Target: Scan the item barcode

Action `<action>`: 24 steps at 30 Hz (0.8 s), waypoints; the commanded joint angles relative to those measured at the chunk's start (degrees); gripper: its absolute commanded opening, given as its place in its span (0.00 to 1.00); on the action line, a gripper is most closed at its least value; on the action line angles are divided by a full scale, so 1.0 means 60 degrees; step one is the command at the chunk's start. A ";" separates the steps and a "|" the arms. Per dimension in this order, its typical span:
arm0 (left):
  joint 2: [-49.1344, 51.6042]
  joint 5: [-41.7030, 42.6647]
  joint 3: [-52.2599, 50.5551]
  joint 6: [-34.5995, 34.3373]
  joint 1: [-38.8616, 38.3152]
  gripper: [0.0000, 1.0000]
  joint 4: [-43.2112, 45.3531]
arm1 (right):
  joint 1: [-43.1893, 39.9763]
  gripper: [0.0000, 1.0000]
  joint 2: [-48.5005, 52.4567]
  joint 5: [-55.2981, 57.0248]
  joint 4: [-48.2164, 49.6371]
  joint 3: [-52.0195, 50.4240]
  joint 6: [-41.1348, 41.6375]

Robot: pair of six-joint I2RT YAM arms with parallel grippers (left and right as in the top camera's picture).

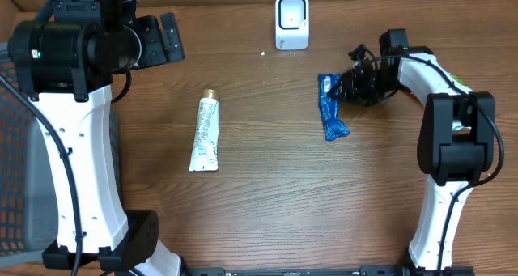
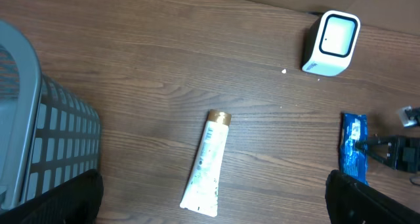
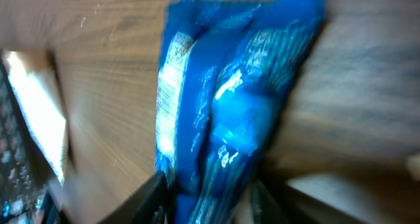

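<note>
A blue snack packet (image 1: 330,108) lies on the wooden table, right of the middle. My right gripper (image 1: 344,88) comes at it from the right and is part open at its far end. In the right wrist view the packet (image 3: 223,112) fills the gap, not yet pinched between the dark fingers (image 3: 147,198) of the right gripper (image 3: 210,201). A barcode shows on it. The white scanner (image 1: 291,22) stands at the back centre, apart from the packet. My left gripper (image 1: 166,37) hangs open at the back left, holding nothing. Its view shows the packet (image 2: 353,155) and the scanner (image 2: 333,43).
A white tube with a gold cap (image 1: 205,133) lies left of centre, also in the left wrist view as the tube (image 2: 210,163). A grey basket (image 2: 39,145) stands at the left edge. The two arms' white bases rise at the front left and front right.
</note>
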 commanded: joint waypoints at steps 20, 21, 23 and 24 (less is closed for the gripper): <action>-0.0015 -0.0091 -0.0025 -0.0131 -0.0007 0.99 0.0036 | 0.0291 0.07 0.0062 -0.0397 0.1177 -0.1075 -0.0433; -0.0015 -0.0091 -0.0025 -0.0131 -0.0007 1.00 0.0036 | 0.0277 0.04 0.0044 -0.0397 0.1137 -0.1049 -0.0426; -0.0015 -0.0091 -0.0025 -0.0131 -0.0007 1.00 0.0033 | 0.0259 0.04 -0.0033 -0.0386 0.0958 -0.0933 -0.0430; -0.0011 -0.0091 -0.0025 -0.0131 -0.0007 1.00 0.0033 | 0.0262 0.04 -0.0106 -0.0353 0.0838 -0.0820 -0.0426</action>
